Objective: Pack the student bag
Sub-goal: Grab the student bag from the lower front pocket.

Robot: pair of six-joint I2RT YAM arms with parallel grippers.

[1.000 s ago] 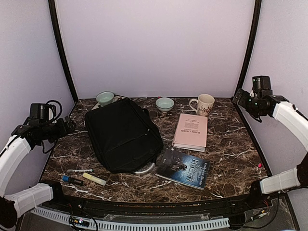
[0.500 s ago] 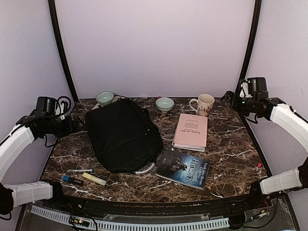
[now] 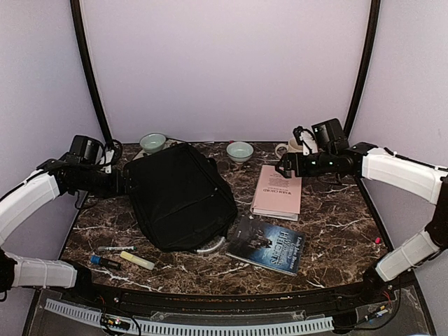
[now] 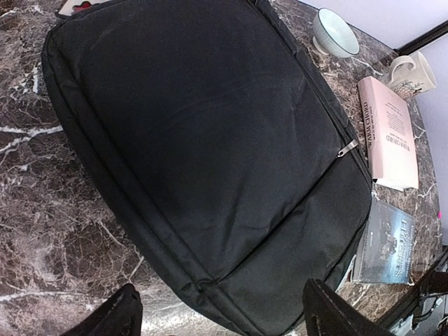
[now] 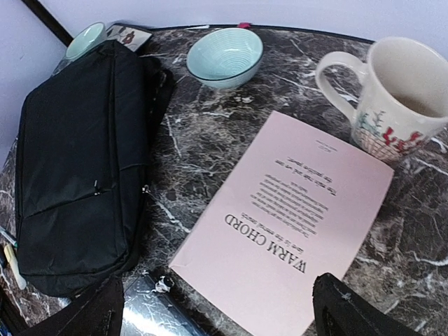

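The student bag (image 3: 178,196) lies flat on the marble table, left of the middle, zipped, with its grey-white handle (image 3: 210,246) at the near end. My left gripper (image 3: 124,184) hovers at the bag's left edge. In the left wrist view the bag (image 4: 210,140) fills the picture and the gripper (image 4: 224,322) stands open above its edge, holding nothing. My right gripper (image 3: 283,168) hangs open over the far end of a pink book (image 3: 278,190). In the right wrist view its fingers (image 5: 98,311) flank the book (image 5: 287,224) without touching it.
A dark blue book (image 3: 267,243) lies near the bag's handle. A mug (image 5: 395,98) and a pale bowl (image 3: 240,150) stand at the back, with another bowl (image 3: 152,143) at the back left. A marker (image 3: 115,248), a yellow highlighter (image 3: 136,260) and a blue pen (image 3: 105,262) lie front left.
Both arms have swung inward from the side walls. The left one reached the bag's left edge. The right one came over the pink book by the mug.
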